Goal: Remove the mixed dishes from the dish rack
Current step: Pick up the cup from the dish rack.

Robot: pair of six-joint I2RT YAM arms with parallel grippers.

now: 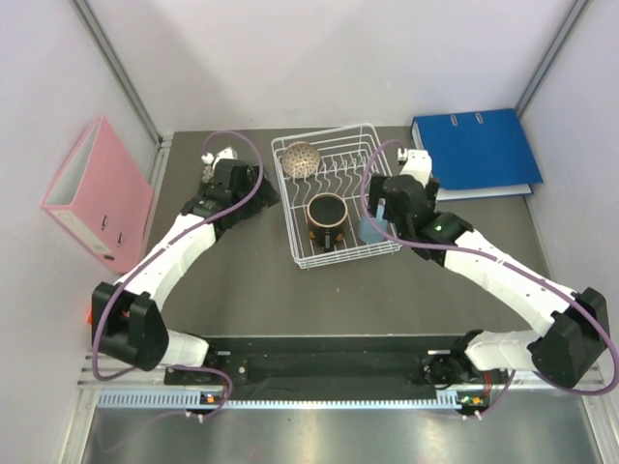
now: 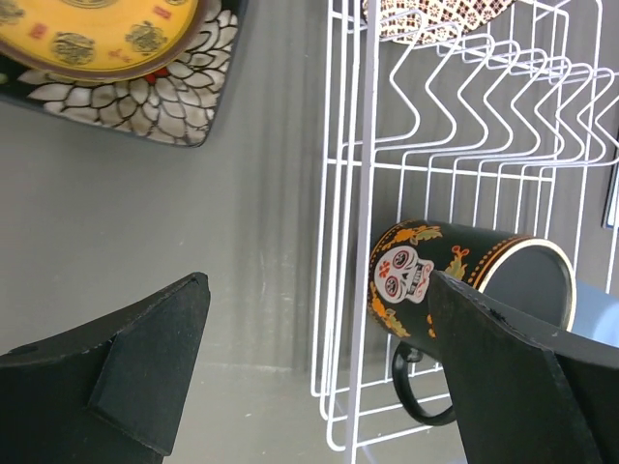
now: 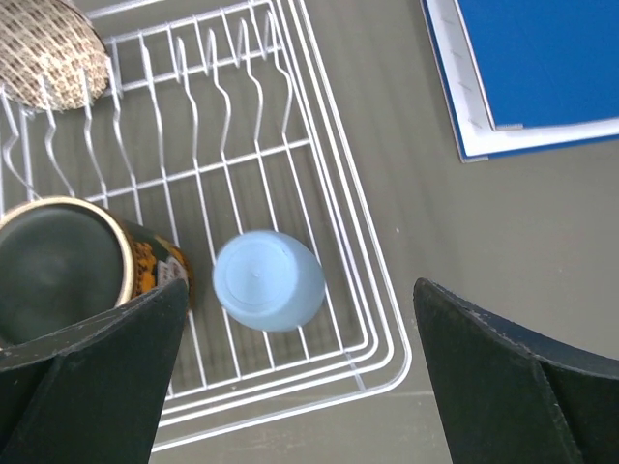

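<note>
The white wire dish rack (image 1: 350,246) stands mid-table. In it are the speckled bowl (image 1: 301,158) at the back left, the dark mug with orange pattern (image 1: 327,215) on its side, and the light-blue cup (image 1: 370,232) upside down at the front right. My left gripper (image 1: 259,193) is open and empty just left of the rack (image 2: 368,193), with the mug (image 2: 455,266) beyond the wires. The amber plate (image 2: 97,29) lies on the dark floral plate (image 2: 189,106) on the table. My right gripper (image 1: 379,211) is open above the cup (image 3: 268,280), not touching it.
A blue binder (image 1: 479,150) lies right of the rack at the back, also in the right wrist view (image 3: 542,68). A pink binder (image 1: 97,193) stands at the left. The mug (image 3: 58,271) and bowl (image 3: 48,48) lie left of the cup.
</note>
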